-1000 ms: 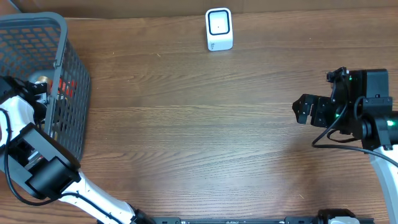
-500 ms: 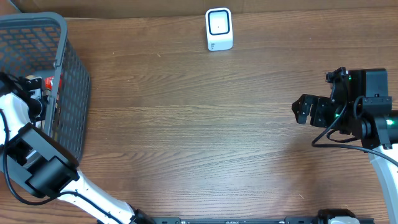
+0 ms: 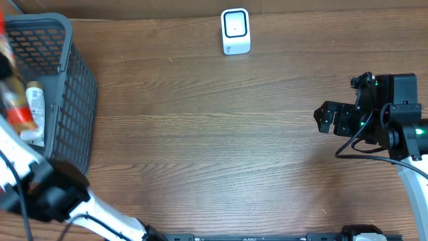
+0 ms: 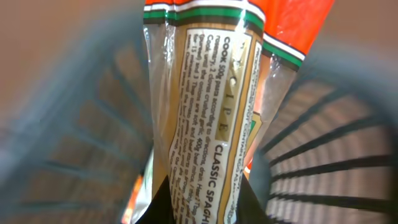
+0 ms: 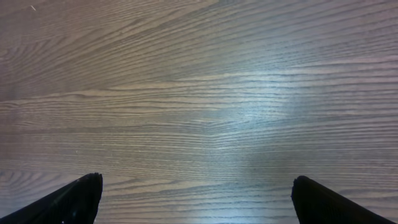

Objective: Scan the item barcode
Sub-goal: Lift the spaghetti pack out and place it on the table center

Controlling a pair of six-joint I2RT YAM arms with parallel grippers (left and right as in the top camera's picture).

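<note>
A long spaghetti packet [image 4: 211,106], clear with an orange top and a printed label, fills the left wrist view. My left gripper [image 4: 205,202] is shut on its lower end, one dark finger on each side. In the overhead view the packet [image 3: 16,107] is a blurred orange streak over the grey basket [image 3: 75,80] at the far left. The white scanner [image 3: 235,31] stands at the back middle of the table. Far from both, my right gripper [image 3: 325,118] hangs open over bare wood, with nothing between its fingers [image 5: 68,202].
A white tube-shaped item with a gold cap [image 3: 35,114] lies inside the basket. The basket's grey mesh wall [image 4: 336,155] is below the packet. Wooden tabletop [image 3: 214,147] stretches between the basket, the scanner and the right arm.
My left gripper has shut on the spaghetti packet inside the basket and risen with it, blurring in the overhead view. The right arm has not moved.
</note>
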